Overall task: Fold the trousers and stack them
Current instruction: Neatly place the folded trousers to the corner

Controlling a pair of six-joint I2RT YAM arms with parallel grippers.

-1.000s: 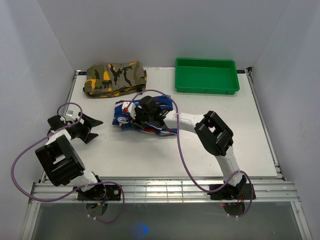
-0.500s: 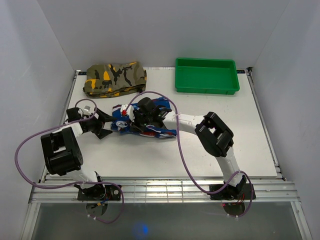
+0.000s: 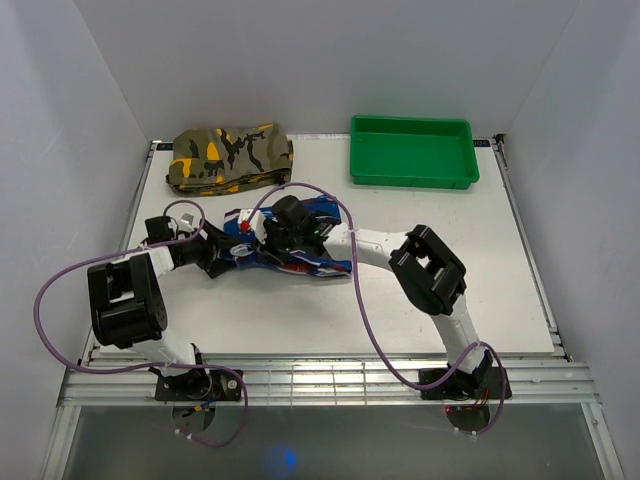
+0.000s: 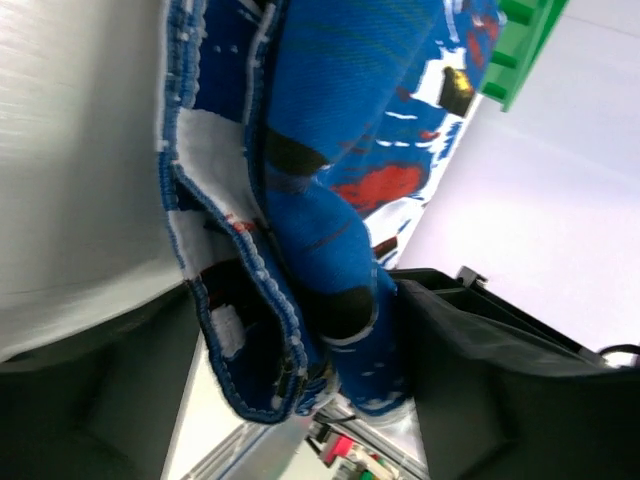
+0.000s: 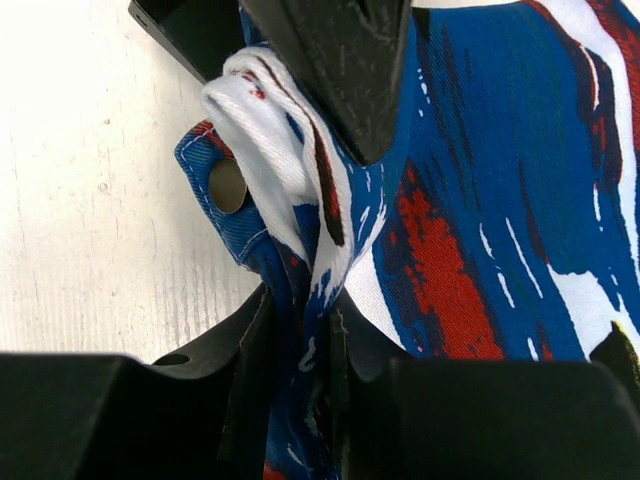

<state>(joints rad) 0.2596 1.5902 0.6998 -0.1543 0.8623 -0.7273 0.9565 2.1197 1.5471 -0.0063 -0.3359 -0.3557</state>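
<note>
The trousers (image 3: 305, 250), a bunched bundle in blue print with white, red and black streaks, lie on the table left of centre. My right gripper (image 3: 264, 240) sits on their left part and is shut on a pinched fold of the trousers (image 5: 470, 200), as the right gripper (image 5: 305, 330) shows in its wrist view. My left gripper (image 3: 218, 256) is at their left end. In the left wrist view, the left gripper (image 4: 295, 305) stands open with the folded hem of the trousers (image 4: 320, 150) between its wide-set fingers (image 4: 490, 380).
A folded olive camouflage garment (image 3: 230, 157) lies at the back left. A green tray (image 3: 412, 182) stands at the back right. Purple cables loop over both arms. The white table (image 3: 480, 290) is bounded by walls on three sides.
My left arm has swung right from the table's left edge until its jaws straddle the trousers' left end, and they have narrowed a little. The right gripper keeps its grip in place.
</note>
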